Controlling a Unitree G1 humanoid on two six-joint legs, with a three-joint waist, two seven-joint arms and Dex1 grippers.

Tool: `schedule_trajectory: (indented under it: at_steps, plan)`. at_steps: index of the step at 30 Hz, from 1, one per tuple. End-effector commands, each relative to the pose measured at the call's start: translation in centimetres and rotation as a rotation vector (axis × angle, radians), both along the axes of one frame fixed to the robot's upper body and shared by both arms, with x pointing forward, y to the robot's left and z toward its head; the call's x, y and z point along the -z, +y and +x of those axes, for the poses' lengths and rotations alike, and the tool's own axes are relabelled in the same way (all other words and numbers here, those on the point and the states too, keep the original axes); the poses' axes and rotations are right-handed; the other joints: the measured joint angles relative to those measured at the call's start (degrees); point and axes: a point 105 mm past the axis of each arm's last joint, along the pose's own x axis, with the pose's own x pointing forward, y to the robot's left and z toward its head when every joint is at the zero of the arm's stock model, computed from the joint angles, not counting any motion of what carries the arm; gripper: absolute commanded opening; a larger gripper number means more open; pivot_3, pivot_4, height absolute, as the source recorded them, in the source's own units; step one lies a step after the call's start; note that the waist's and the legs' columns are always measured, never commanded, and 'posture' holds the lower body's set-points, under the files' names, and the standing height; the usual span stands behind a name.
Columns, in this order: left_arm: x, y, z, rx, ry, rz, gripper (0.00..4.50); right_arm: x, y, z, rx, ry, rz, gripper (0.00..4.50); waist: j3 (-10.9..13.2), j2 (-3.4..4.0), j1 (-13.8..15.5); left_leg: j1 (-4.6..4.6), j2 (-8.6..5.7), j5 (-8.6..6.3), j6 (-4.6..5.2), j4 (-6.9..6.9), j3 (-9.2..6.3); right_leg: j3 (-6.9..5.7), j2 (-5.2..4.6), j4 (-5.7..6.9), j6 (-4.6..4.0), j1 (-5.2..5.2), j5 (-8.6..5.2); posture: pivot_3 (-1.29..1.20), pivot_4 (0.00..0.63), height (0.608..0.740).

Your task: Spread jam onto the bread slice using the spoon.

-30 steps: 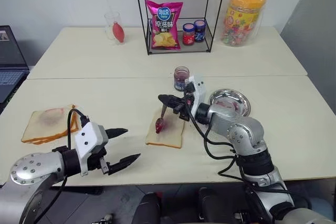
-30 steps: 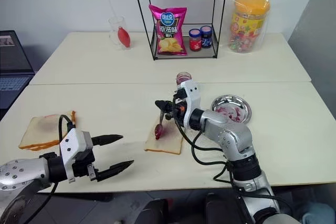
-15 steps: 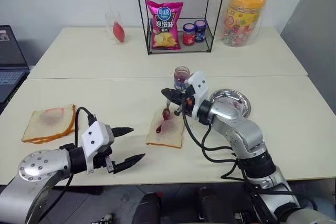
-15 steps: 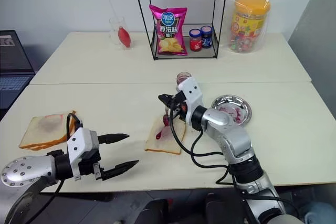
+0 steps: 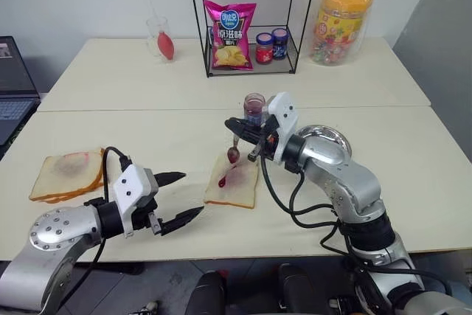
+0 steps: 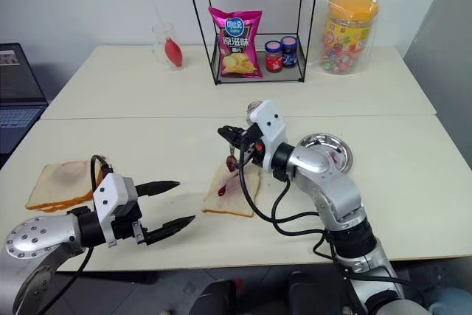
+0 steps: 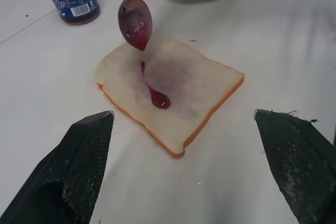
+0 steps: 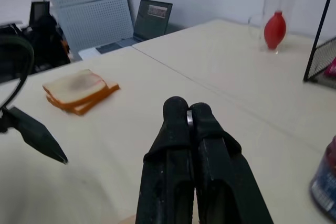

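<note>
The bread slice (image 5: 234,184) lies flat on the near table with a streak of red jam in its middle. My right gripper (image 5: 236,125) is shut on the handle of the spoon (image 5: 233,154). The spoon hangs bowl down, smeared with jam, just above the slice's far edge and clear of it. The open jam jar (image 5: 255,108) stands right behind my right gripper. My left gripper (image 5: 179,197) hovers open and empty over the table, left of the slice, pointing at it. In the left wrist view the spoon (image 7: 135,24) hangs over the bread slice (image 7: 178,85).
A steel dish (image 6: 341,147) smeared with jam sits right of the jar. A stack of slices (image 5: 68,173) lies at the near left. On the far table stand a wire rack (image 5: 251,20) holding a chip bag and two small jars, a candy jar (image 5: 341,20) and a glass (image 5: 161,38).
My right gripper has lifted the spoon off the bread and rolled it. The spoon's bowl, which touched the jam, now hangs above the slice. The left gripper moved slightly.
</note>
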Motion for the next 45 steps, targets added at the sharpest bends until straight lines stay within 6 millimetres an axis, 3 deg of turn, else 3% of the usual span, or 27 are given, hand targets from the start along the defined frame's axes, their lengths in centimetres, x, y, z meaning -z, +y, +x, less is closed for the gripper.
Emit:
schedule_trajectory:
  at_steps: [1, 7, 14, 21, 35, 40, 45]
  plan:
    - [-1.0, 0.1, -0.5, 0.027, -0.027, -0.006, 4.50, 0.0, 0.0, -0.4, -0.029, 0.141, 0.092, 0.01, 0.00, 0.01, 0.00, -0.01, -0.01, 0.00, 0.00, 0.00, 0.00, 0.00, 0.00, 0.00, 0.00, 0.00, 0.00, 0.00, 0.150, 0.740]
    - [-0.9, 0.1, -0.8, 0.047, -0.014, 0.008, 4.50, 2.7, 0.8, 0.2, -0.021, 0.358, 0.171, 0.01, 0.00, 0.00, -0.04, 0.01, 0.01, 0.00, 0.00, 0.00, 0.00, -0.01, 0.02, 0.00, -0.02, 0.00, -0.01, 0.00, 0.150, 0.740]
    - [-0.6, 0.0, -1.2, 0.058, -0.002, 0.010, 4.50, 4.6, 1.3, 1.4, 0.032, 0.470, 0.219, 0.01, -0.01, -0.02, -0.06, 0.00, 0.02, 0.00, 0.00, 0.00, 0.02, 0.00, 0.05, -0.01, -0.02, -0.01, -0.01, 0.00, 0.150, 0.740]
    - [-0.4, 0.1, -1.2, 0.058, -0.005, 0.014, 4.50, 5.7, -0.1, 3.5, 0.133, 0.494, 0.230, 0.01, -0.01, -0.02, -0.09, 0.02, 0.10, 0.00, 0.00, -0.01, 0.02, -0.01, 0.13, 0.00, -0.03, -0.01, -0.01, 0.00, 0.150, 0.740]
    - [-0.7, -0.3, -0.8, 0.064, -0.020, 0.011, 4.50, 3.5, -5.5, 6.9, 0.283, 0.483, 0.321, 0.01, -0.01, -0.02, 0.05, 0.01, 0.18, 0.00, 0.00, 0.00, 0.04, -0.01, 0.21, -0.01, -0.05, 0.00, 0.01, 0.00, 0.150, 0.740]
    - [-0.8, -0.3, -0.6, 0.064, -0.024, 0.012, 4.50, 0.8, -3.8, 4.5, 0.136, 0.495, 0.380, 0.01, 0.00, 0.00, -0.04, -0.01, 0.26, 0.00, 0.00, 0.00, 0.09, 0.01, 0.28, -0.01, -0.06, -0.03, 0.01, 0.00, 0.150, 0.740]
    - [-0.8, -0.3, -0.6, 0.068, -0.021, 0.011, 4.50, 0.8, -1.5, 2.6, 0.045, 0.536, 0.378, 0.01, 0.00, 0.01, -0.22, 0.02, 0.56, -0.02, 0.02, -0.05, 0.09, -0.01, 0.57, -0.01, -0.25, -0.07, 0.02, 0.00, 0.150, 0.740]
